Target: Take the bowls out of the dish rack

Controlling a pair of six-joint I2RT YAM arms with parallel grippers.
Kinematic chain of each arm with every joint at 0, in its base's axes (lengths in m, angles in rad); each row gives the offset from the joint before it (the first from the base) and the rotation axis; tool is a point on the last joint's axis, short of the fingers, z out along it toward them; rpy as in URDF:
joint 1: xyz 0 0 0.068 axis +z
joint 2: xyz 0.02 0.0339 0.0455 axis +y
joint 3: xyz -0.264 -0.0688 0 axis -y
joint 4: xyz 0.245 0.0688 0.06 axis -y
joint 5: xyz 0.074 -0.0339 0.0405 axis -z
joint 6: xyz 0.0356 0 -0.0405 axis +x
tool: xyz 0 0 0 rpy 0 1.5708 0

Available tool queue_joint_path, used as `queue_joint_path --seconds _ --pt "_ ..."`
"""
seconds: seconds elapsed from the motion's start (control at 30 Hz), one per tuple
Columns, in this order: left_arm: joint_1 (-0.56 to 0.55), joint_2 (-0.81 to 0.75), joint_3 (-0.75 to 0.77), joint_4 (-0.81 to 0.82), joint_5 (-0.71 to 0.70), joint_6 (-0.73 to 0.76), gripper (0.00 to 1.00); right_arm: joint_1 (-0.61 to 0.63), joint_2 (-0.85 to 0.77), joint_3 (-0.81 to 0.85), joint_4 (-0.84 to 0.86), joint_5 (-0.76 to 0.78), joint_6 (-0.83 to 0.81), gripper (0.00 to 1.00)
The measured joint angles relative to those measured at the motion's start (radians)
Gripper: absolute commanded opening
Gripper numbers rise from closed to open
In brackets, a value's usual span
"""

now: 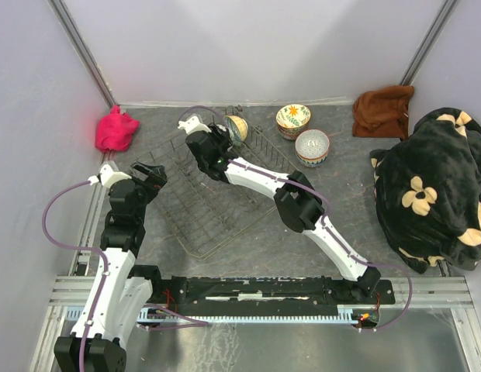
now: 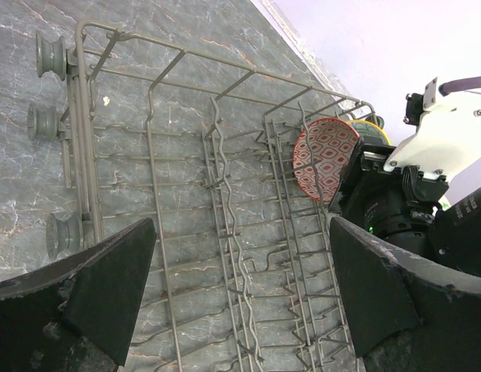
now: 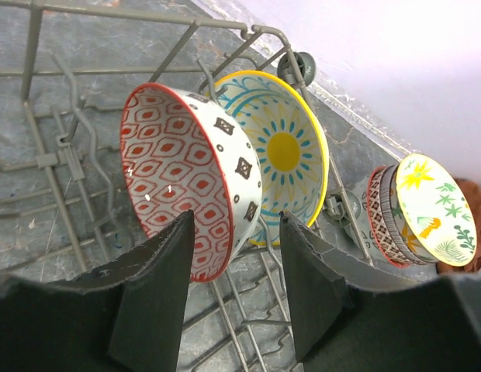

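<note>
Right now the largest thing I see is the grey table (image 1: 341,201), with a black flowered blanket (image 1: 434,186) heaped on its right side. The dish rack (image 1: 202,209) lies at an angle left of centre, under both arms. A brown cloth (image 1: 382,111) sits in the far right corner and a pink cloth (image 1: 116,129) in the far left.

Two bowls stand on edge at the rack's far end: a red diamond-patterned bowl (image 3: 171,178) and, just behind it, a yellow-rimmed bowl (image 3: 283,151). Out on the table, right of the rack, I see more: a leaf-patterned bowl (image 1: 293,120) and a white-inside bowl (image 1: 312,147); the leaf-patterned one is stacked on at least one other, but whether the white-inside one is stacked I cannot tell.

My right pincer (image 3: 234,217) straddles the red bowl's wall, jaws apart and not clamped. My left pincer (image 2: 240,225) hangs spread wide over the rack's near-left end, holding nothing.
</note>
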Motion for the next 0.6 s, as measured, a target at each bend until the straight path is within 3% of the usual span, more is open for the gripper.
queue_joint_path --seconds 0.6 --pt "0.000 -0.001 0.000 0.000 -0.008 0.000 0.99 -0.002 0.109 0.062 0.150 0.134 -0.112 0.34"
